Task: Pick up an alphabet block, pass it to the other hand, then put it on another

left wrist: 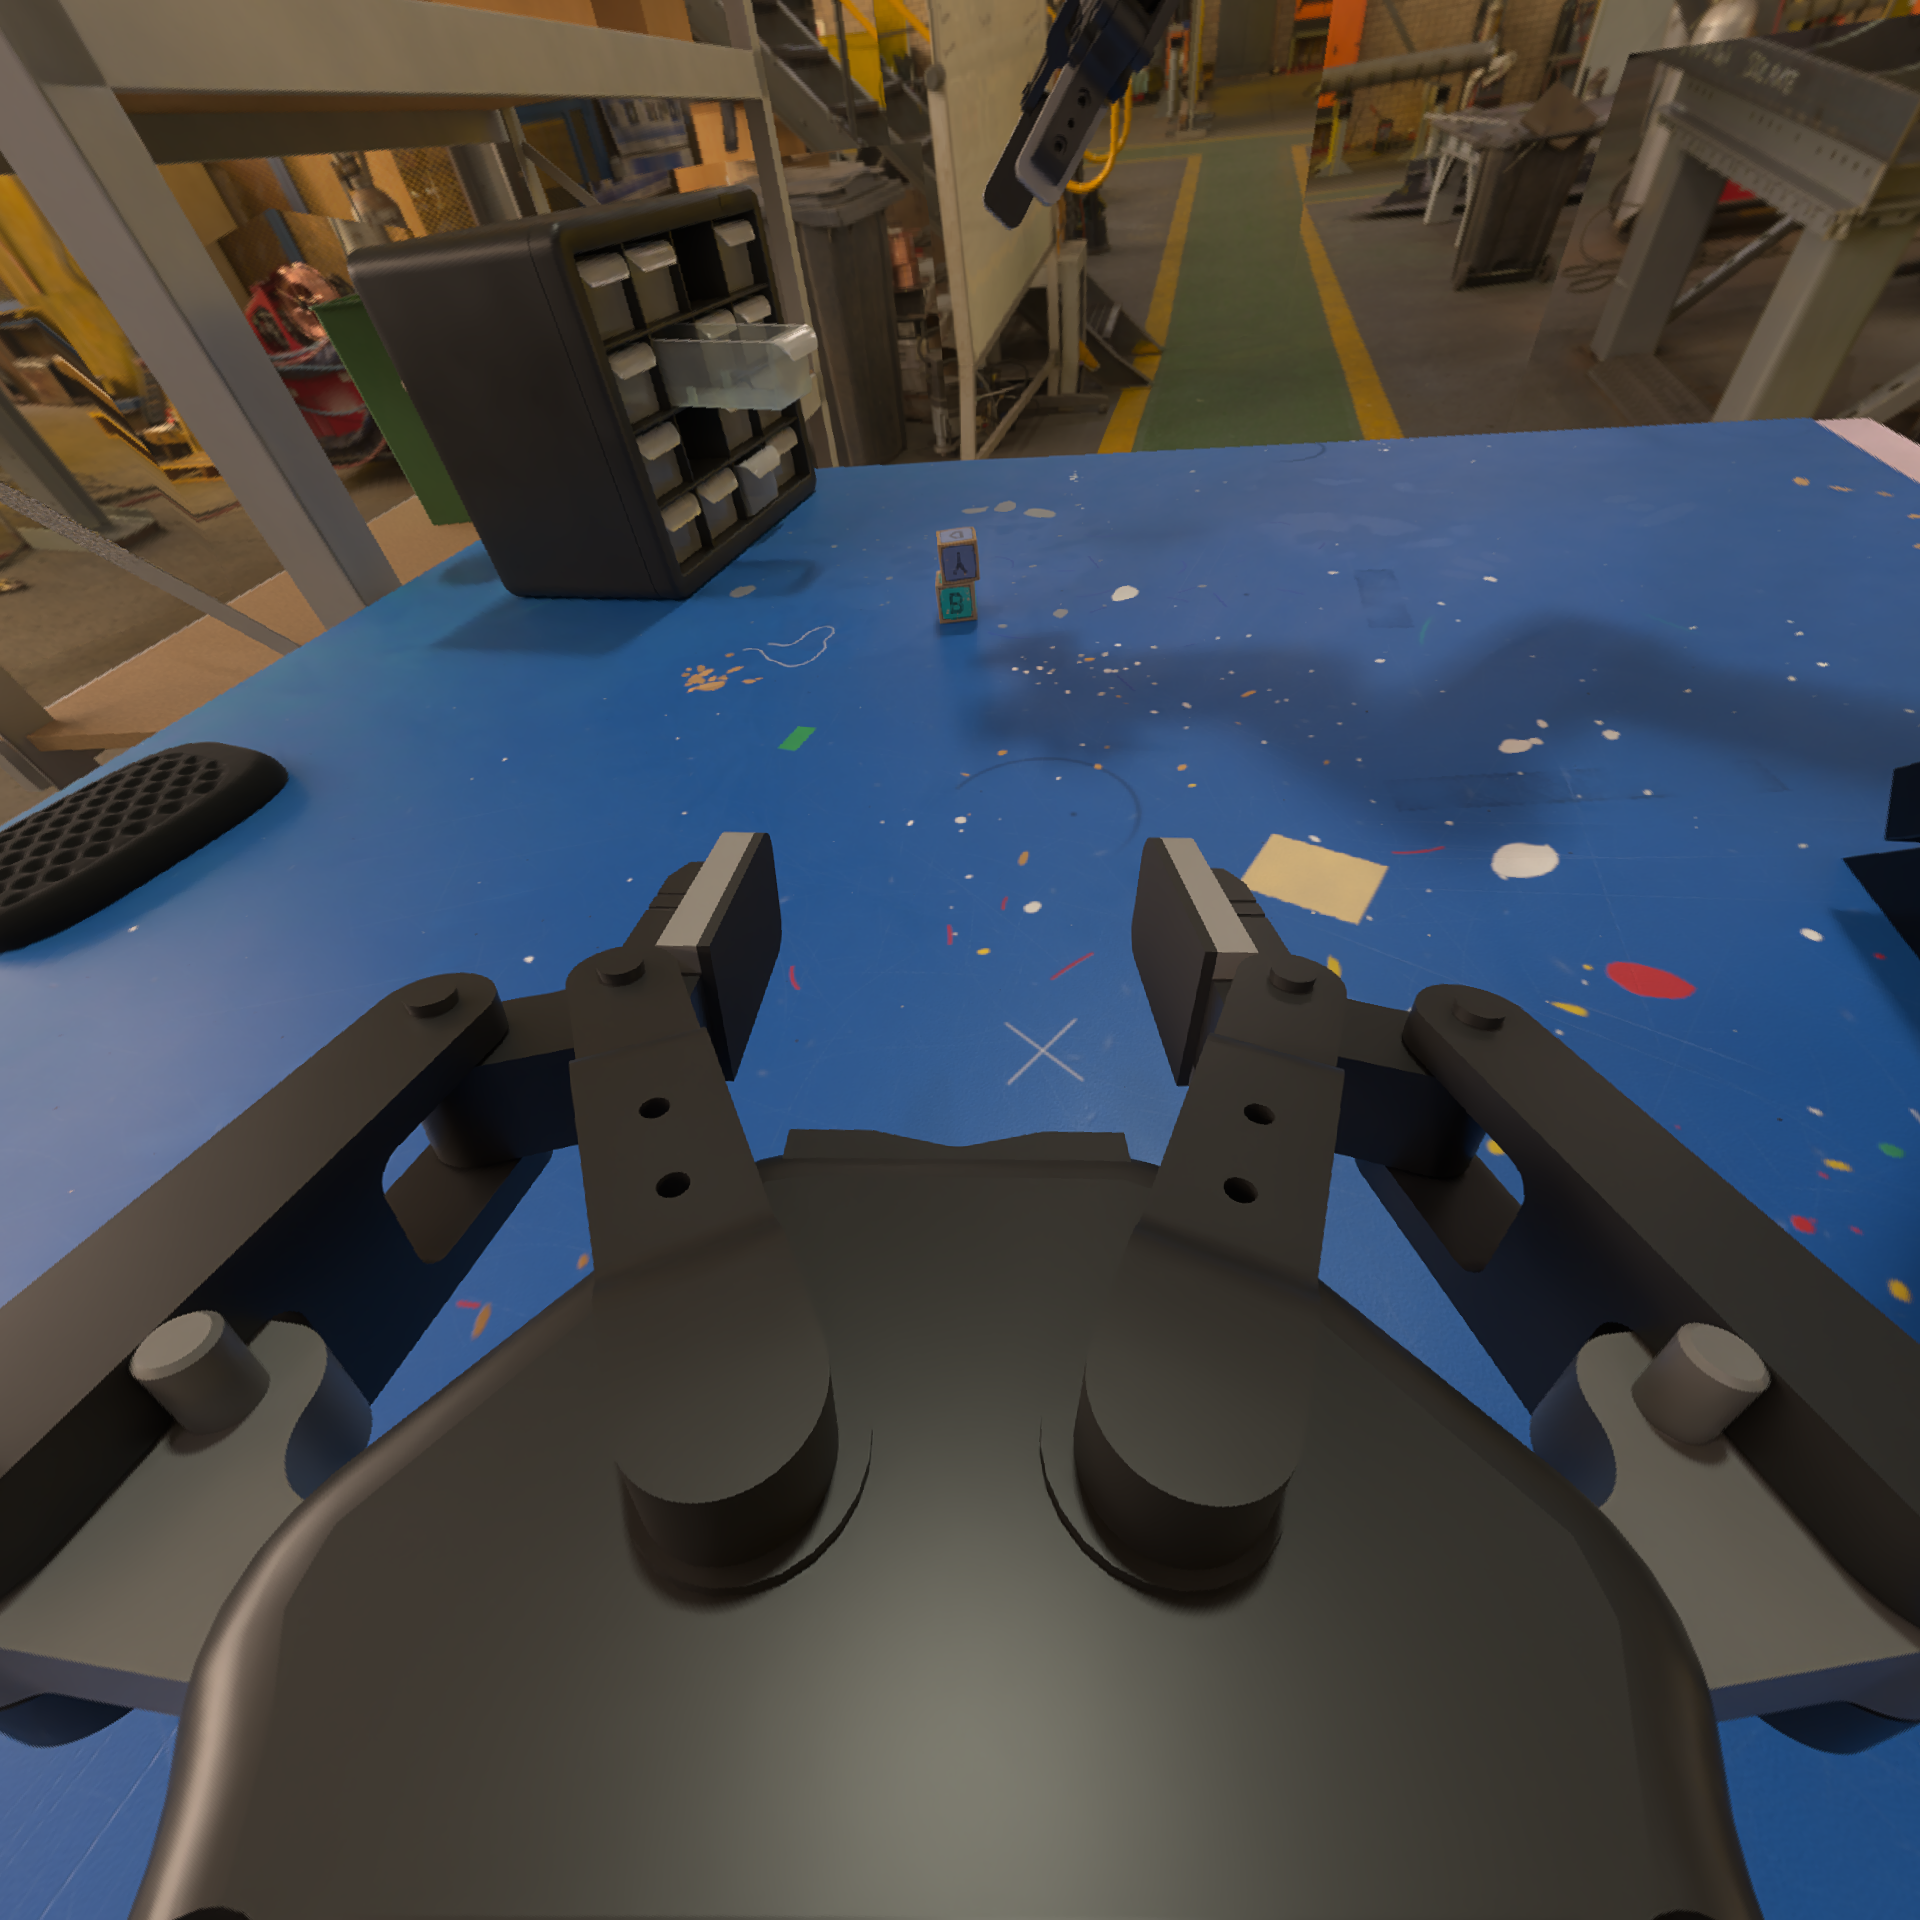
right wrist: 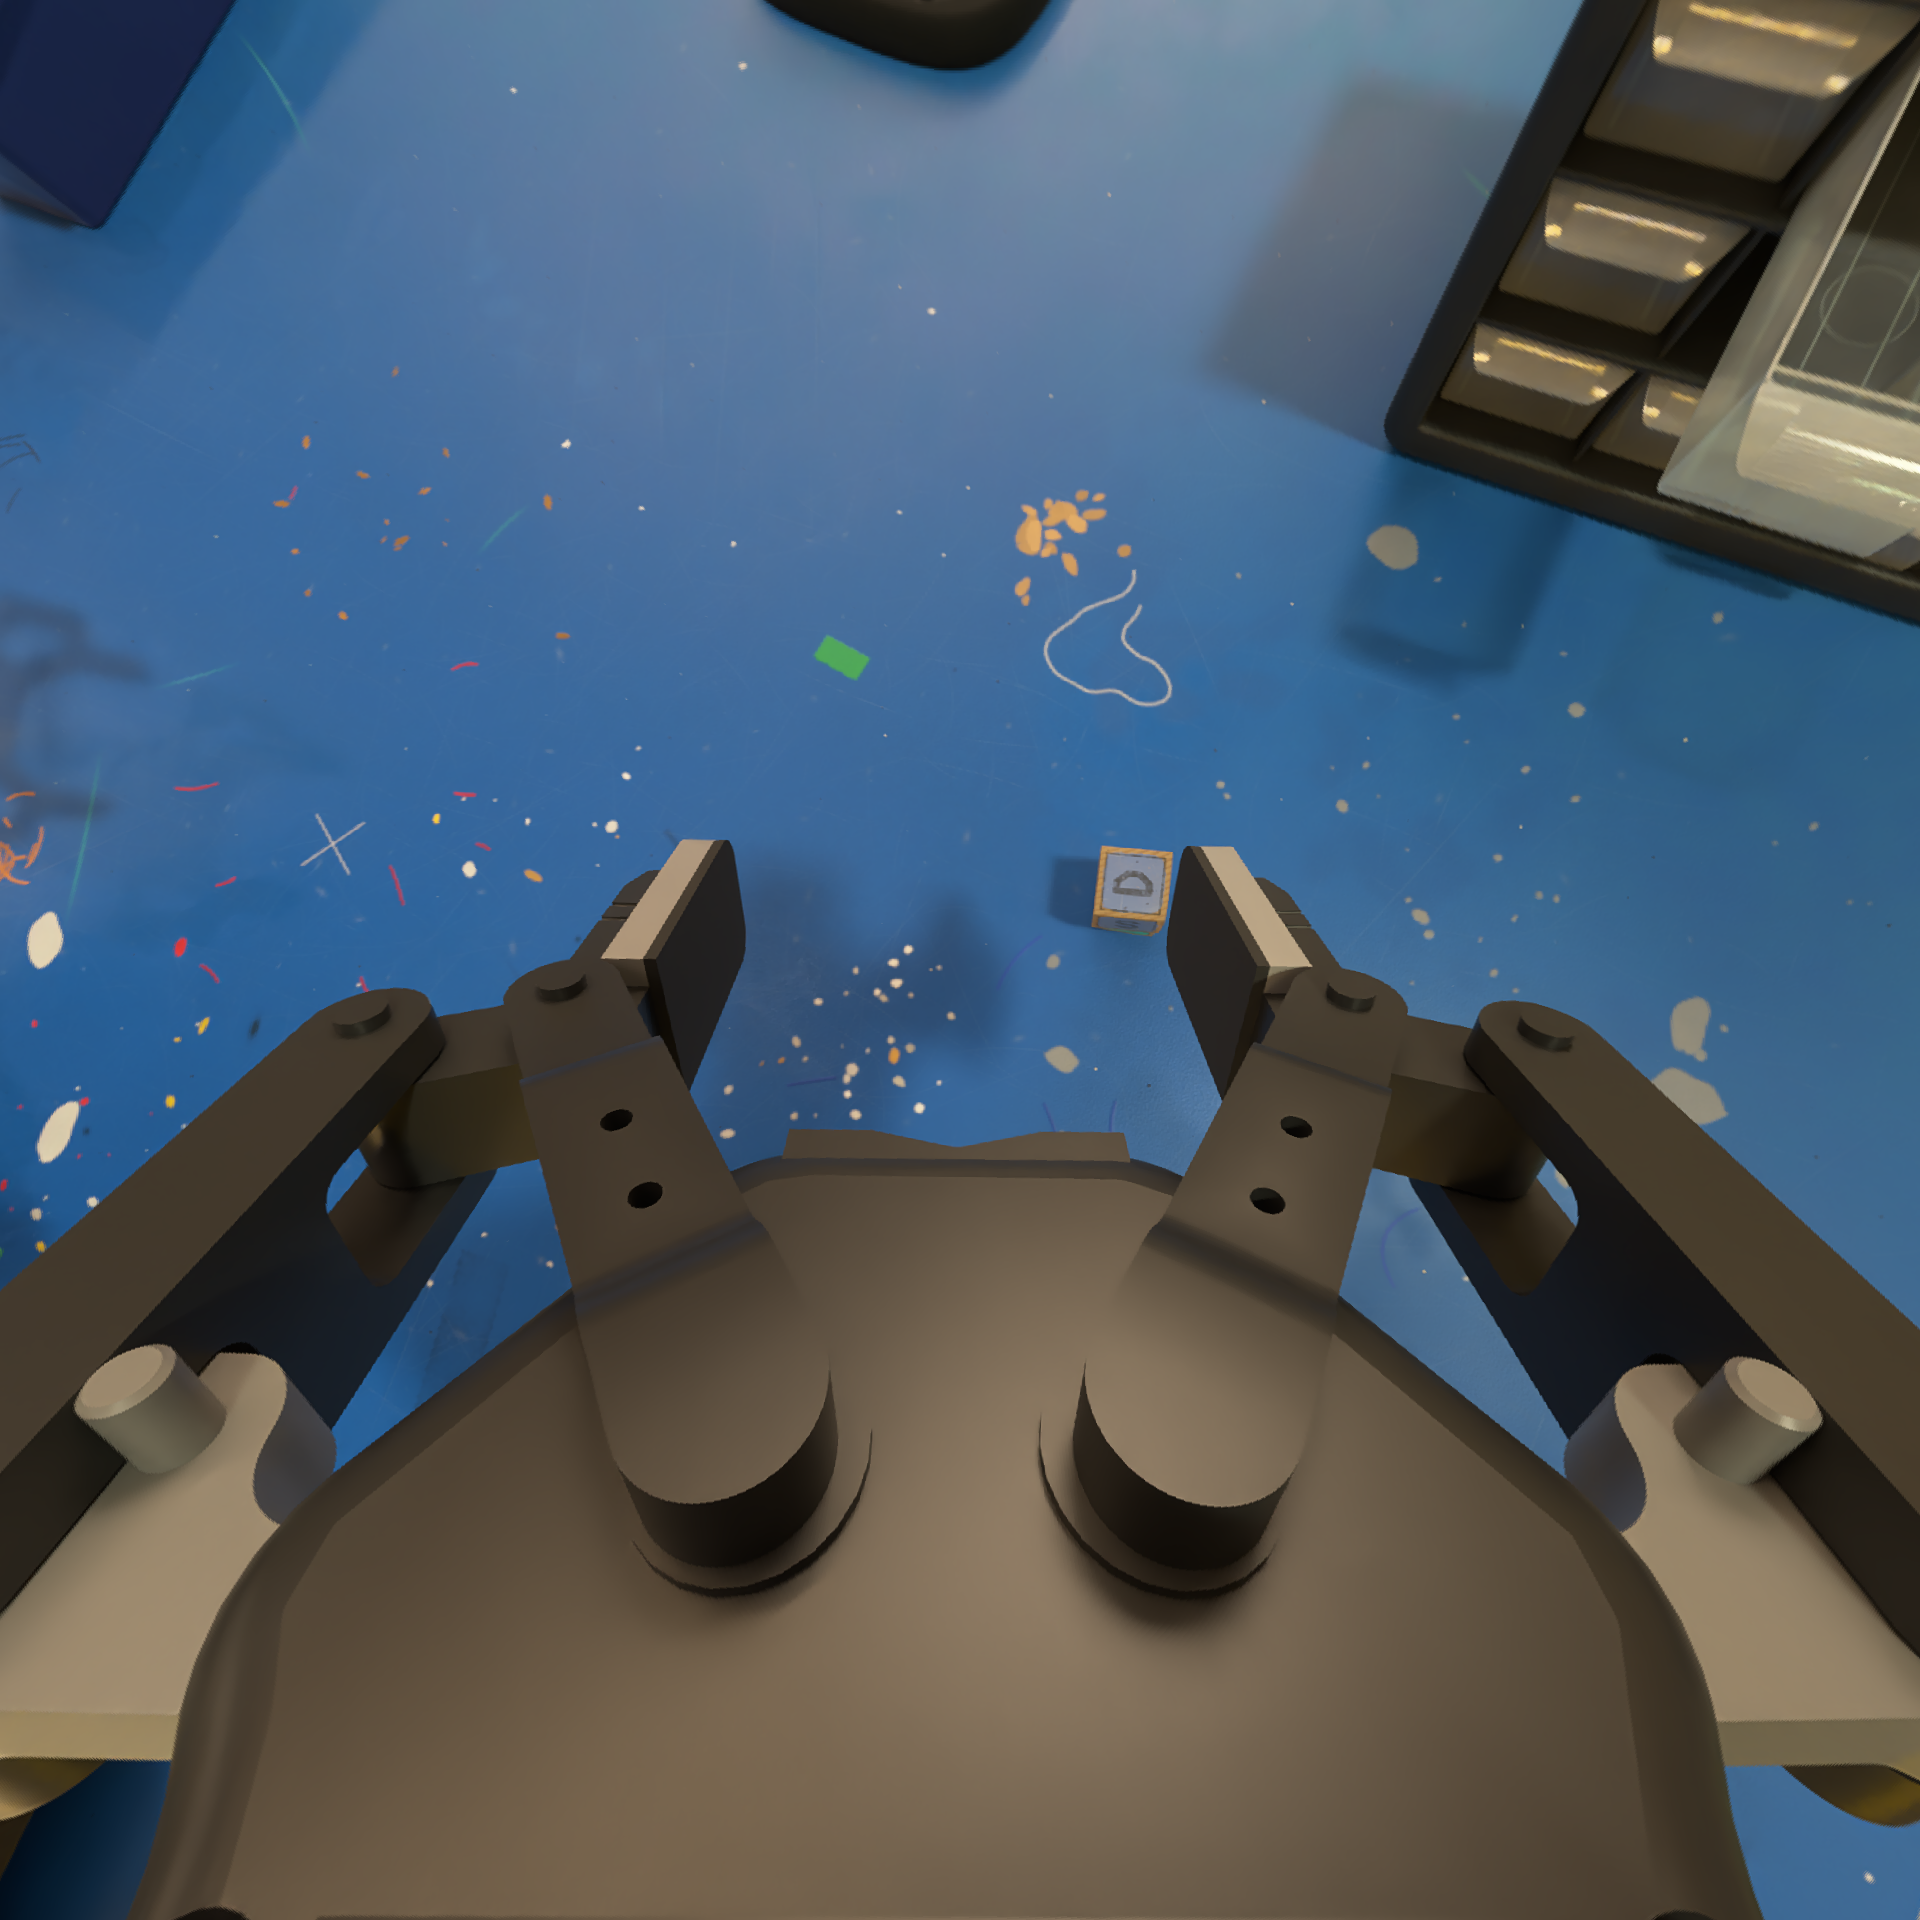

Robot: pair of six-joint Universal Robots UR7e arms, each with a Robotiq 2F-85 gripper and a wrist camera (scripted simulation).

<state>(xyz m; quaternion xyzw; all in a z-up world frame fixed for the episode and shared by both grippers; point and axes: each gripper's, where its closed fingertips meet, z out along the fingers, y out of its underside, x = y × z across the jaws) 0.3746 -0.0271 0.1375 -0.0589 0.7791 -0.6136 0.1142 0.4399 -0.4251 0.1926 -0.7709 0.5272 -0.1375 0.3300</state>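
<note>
Two alphabet blocks stand stacked on the blue table: a grey-blue top block (left wrist: pixel 957 556) on a teal bottom block (left wrist: pixel 956 603), far ahead in the left wrist view. My left gripper (left wrist: pixel 956 914) is open and empty, low over the near table, well short of the stack. In the right wrist view I look down on the stack's top block (right wrist: pixel 1132 886), just left of my right fingertip. My right gripper (right wrist: pixel 956 914) is open and empty, high above the table. The right gripper also shows at the top of the left wrist view (left wrist: pixel 1049 145), above the stack.
A black drawer cabinet (left wrist: pixel 582 405) with one clear drawer pulled out stands at the back left; it also shows in the right wrist view (right wrist: pixel 1704 312). A black perforated pad (left wrist: pixel 125 831) lies at the left edge. A dark blue object (left wrist: pixel 1896 873) sits at the right edge.
</note>
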